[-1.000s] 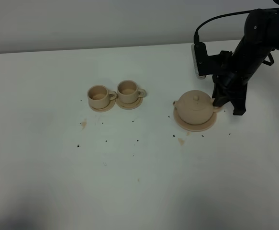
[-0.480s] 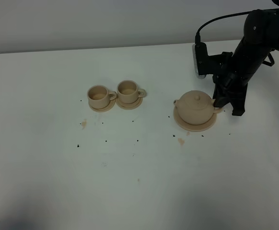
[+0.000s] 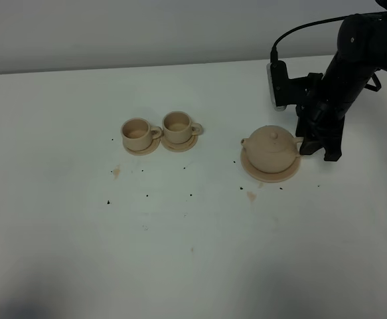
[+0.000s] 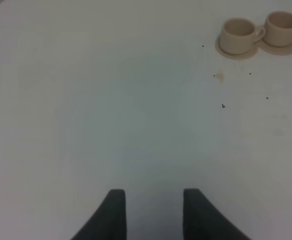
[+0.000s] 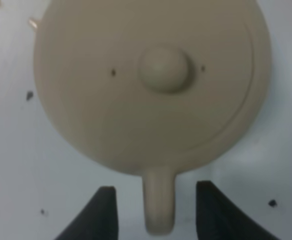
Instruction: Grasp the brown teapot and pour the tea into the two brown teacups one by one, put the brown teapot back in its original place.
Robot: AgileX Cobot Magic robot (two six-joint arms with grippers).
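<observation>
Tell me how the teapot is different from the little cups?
The teapot is bigger than the teacups. The teapot has a knobbed lid; the teacups are open on top. The teapot has a spout; the teacups have none. All are beige, with handles.

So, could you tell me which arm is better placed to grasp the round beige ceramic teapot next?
Right. The right gripper, open, straddles the loop handle of the round beige ceramic teapot, one finger on each side. The left gripper hangs open over the white table, far from the teapot.
</observation>
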